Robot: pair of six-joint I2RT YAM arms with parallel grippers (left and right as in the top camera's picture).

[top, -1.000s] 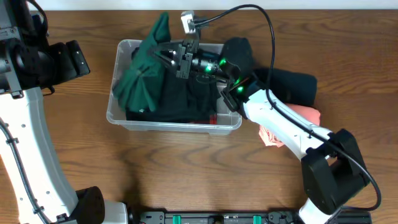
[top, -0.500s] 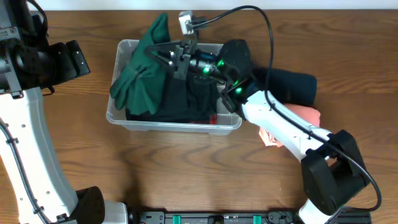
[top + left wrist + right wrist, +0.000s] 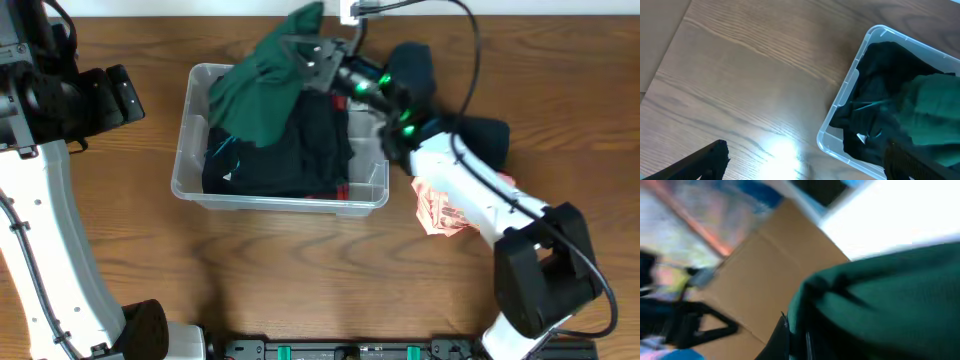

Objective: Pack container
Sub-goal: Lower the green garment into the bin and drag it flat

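The clear plastic container [image 3: 190, 178] stands at the table's centre left, holding dark folded garments [image 3: 300, 160]. My right gripper [image 3: 312, 58] is shut on a green garment [image 3: 262, 88] and holds it lifted above the container's far edge, the cloth draping down over the bin. In the right wrist view the green garment [image 3: 890, 305] fills the lower right of the frame, pinched between the fingers [image 3: 782, 340]. The container's corner [image 3: 860, 80] shows in the left wrist view with dark and green cloth inside. My left gripper [image 3: 805, 172] is open and empty, above bare table left of the container.
A dark navy garment [image 3: 478, 138] and a pink garment [image 3: 450, 205] lie on the table right of the container. A black garment [image 3: 410, 70] sits behind the right arm. The left arm's base [image 3: 70, 100] stands at the far left.
My right gripper has moved back and right with the green garment, pulling it away from the left side of the container. The left arm has not moved.
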